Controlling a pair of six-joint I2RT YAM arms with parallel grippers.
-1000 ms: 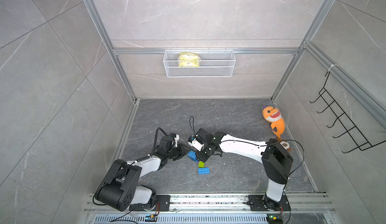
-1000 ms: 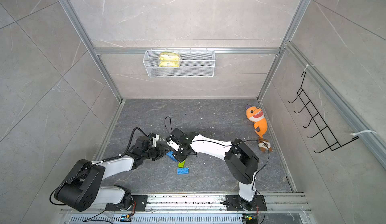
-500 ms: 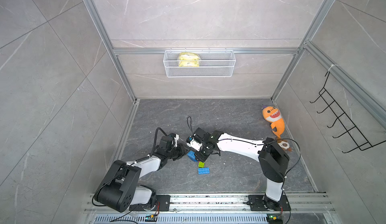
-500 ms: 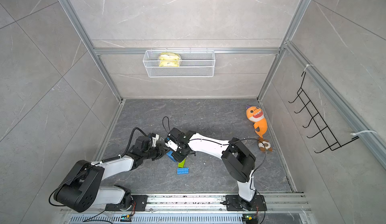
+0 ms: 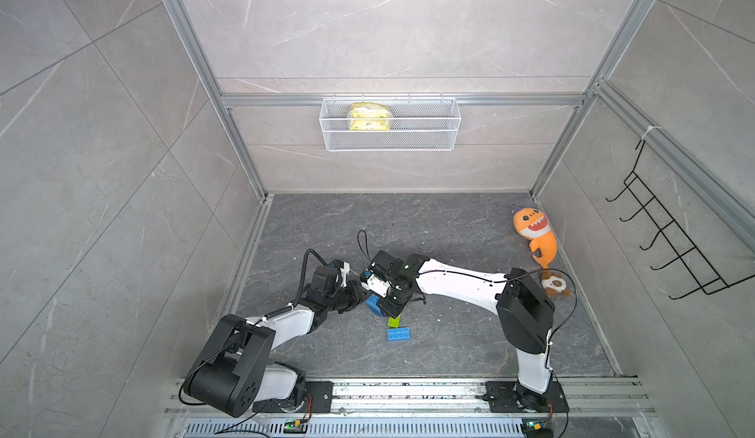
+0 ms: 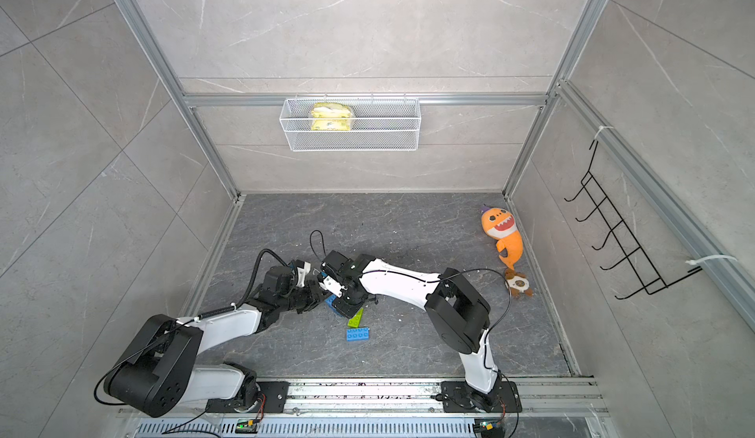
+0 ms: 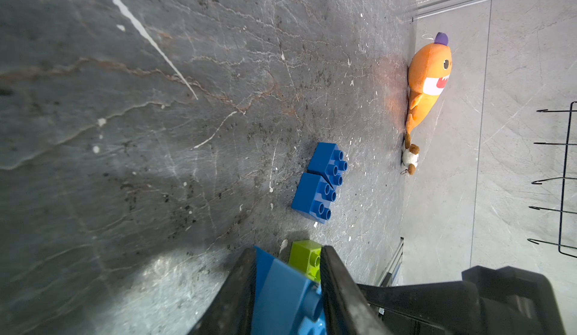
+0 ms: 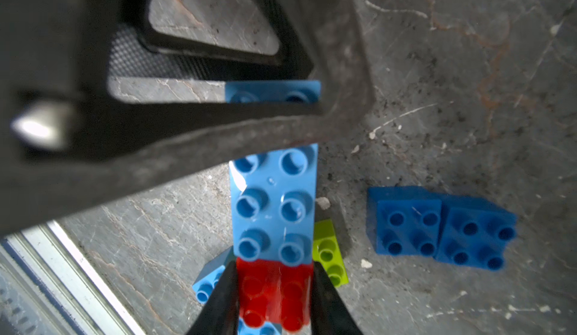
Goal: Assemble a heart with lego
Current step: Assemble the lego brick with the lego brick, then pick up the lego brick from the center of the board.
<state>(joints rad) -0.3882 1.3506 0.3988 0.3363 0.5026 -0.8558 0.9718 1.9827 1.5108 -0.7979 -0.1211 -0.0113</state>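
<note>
1. Grey stone with pale and rusty veins makes up the desk [image 5: 449, 227], which is speckled with small white crumbs. Light grey tiles in aluminium framing wall it in on three sides. A metal rail [image 5: 408, 391] carrying both arm bases runs along its front edge.
2. On the back wall hangs a white wire basket [image 5: 429, 137] with a yellow packet [image 5: 369, 117] in one end. On the right wall is a black hook rack [image 5: 674, 226].
3. An orange plush shark [image 5: 535, 231] lies against the right wall. A small brown-and-white plush [image 5: 553, 282] sits just beside its tail, nearer the front. Both are well apart from the bricks.
4. The heart [image 8: 274, 205] is in the middle of the desk's front half, held low between the two arms. It is a light blue studded plate with a red block [image 8: 274, 292] at one end, a lime green strip [image 8: 331, 252] beside and under it, and more blue beneath. Whether it touches the desk cannot be told.
5. The right fingers [image 8: 324, 299] are clamped on the sides of the red block.
6. The left fingers [image 7: 332, 277] are closed on the heart's other, blue end, and the brick fills the gap between them. One of them crosses the right wrist view and hides part of the plate.
7. In both top views the two wrists cover most of the heart, so only a dark blue corner and the green tip show.
8. Two dark blue square bricks [image 5: 399, 334] lie loose with their studs up, touching side by side at a slight angle. They are behind the green tip and apart from it.
</note>
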